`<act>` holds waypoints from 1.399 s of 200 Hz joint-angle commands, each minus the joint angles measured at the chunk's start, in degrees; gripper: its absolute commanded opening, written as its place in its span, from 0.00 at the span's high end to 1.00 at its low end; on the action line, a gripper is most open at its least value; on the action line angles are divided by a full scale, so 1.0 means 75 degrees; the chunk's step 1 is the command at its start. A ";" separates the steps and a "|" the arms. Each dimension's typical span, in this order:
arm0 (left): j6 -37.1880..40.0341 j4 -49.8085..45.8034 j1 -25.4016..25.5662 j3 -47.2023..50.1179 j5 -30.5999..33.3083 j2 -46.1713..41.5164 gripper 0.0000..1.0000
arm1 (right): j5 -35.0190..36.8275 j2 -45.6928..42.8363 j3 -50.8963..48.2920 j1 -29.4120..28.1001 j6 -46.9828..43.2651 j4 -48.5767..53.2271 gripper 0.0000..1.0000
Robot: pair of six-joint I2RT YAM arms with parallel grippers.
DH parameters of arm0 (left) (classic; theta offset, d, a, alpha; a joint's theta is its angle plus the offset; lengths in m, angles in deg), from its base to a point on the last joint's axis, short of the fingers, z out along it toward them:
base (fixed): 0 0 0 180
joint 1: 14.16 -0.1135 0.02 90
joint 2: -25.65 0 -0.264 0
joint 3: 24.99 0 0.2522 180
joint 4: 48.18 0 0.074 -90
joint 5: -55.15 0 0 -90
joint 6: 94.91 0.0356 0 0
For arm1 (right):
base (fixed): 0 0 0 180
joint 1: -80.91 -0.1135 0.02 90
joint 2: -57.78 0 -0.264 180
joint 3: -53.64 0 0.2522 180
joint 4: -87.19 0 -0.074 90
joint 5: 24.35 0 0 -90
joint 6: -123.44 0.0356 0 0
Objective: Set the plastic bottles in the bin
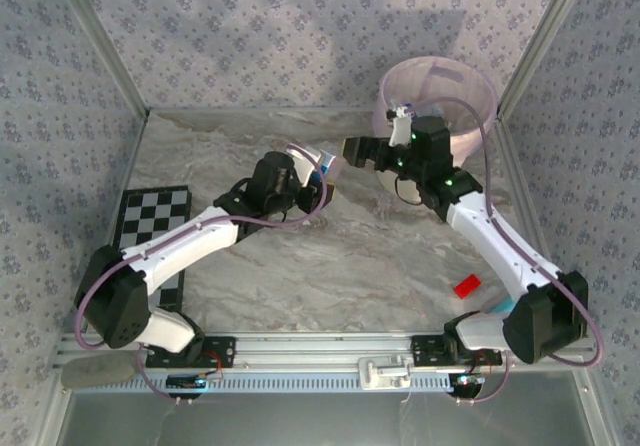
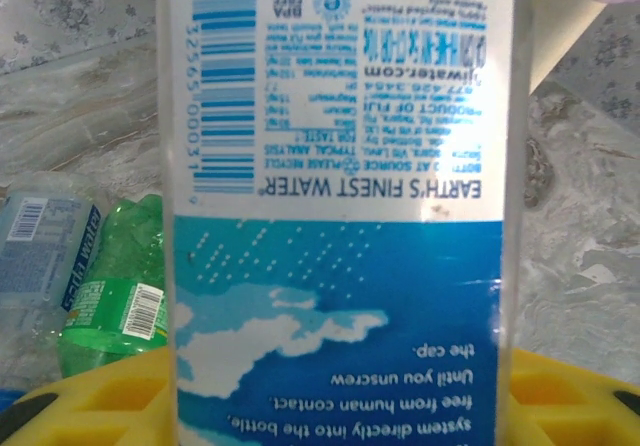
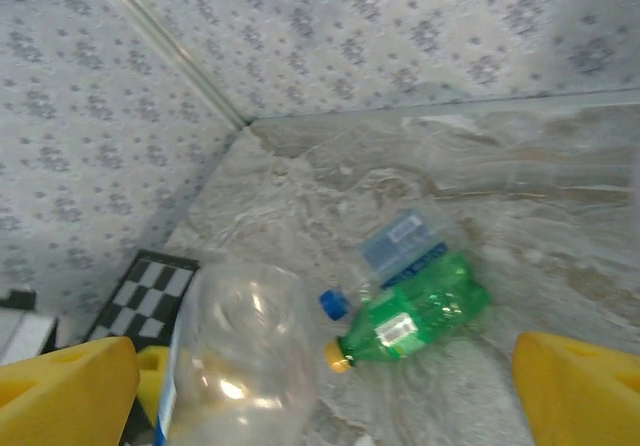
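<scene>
Blue-labelled bottle (image 2: 340, 216) pinched in left tool (image 2: 335, 406), right tool (image 3: 322, 386) spread, green bottle (image 3: 415, 316) lying ahead of it

You are looking at a marble-patterned bench (image 1: 340, 266) carrying a black-and-white checkerboard (image 1: 150, 216), which is lying flat by its left edge. A small red block (image 1: 466, 286) is sitting on the bench well to the right of the checkerboard, about level with the checkerboard's near end. A metal rail (image 1: 320, 351) is running along just below the checkerboard's near end. Floral-patterned walls (image 1: 250, 36) are rising beside the checkerboard and behind it.
</scene>
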 commanded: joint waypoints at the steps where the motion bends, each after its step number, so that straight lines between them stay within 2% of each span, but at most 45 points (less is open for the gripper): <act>1: -0.0009 0.0634 -0.0007 0.0111 -0.0282 -0.0274 0.47 | -0.0916 0.0431 0.0669 -0.0051 0.0370 -0.0234 0.06; 26: 0.0054 0.0680 0.0012 0.0147 -0.0291 -0.0322 0.47 | -0.1225 0.0907 0.1045 -0.0201 0.0394 -0.0109 0.11; 74: 0.0096 0.0865 0.0031 0.0203 -0.0190 -0.0360 0.46 | -0.1181 0.1236 0.1001 -0.0426 0.0524 -0.0182 0.17; 132: 0.0110 0.1090 0.0086 0.0290 0.0028 -0.0524 0.45 | -0.1306 0.1467 0.0990 -0.0592 0.0553 -0.0307 0.32; 153: 0.0126 0.1091 0.0104 0.0308 0.0079 -0.0558 0.43 | -0.1367 0.1468 0.1018 -0.0601 0.0561 -0.0360 0.41; 176: 0.0098 0.1063 0.0113 0.0334 0.0116 -0.0574 0.38 | -0.1426 0.1425 0.0982 -0.0605 0.0552 -0.0443 0.48; 215: -0.0008 0.1044 0.0131 0.0454 0.0292 -0.0744 0.20 | -0.1293 0.1277 0.0961 -0.0567 0.0434 -0.0489 0.51; 280: -0.0557 0.1191 -0.0077 0.1532 0.1415 -0.1766 0.10 | -0.0802 0.0706 0.2114 0.0279 -0.0925 0.0816 0.51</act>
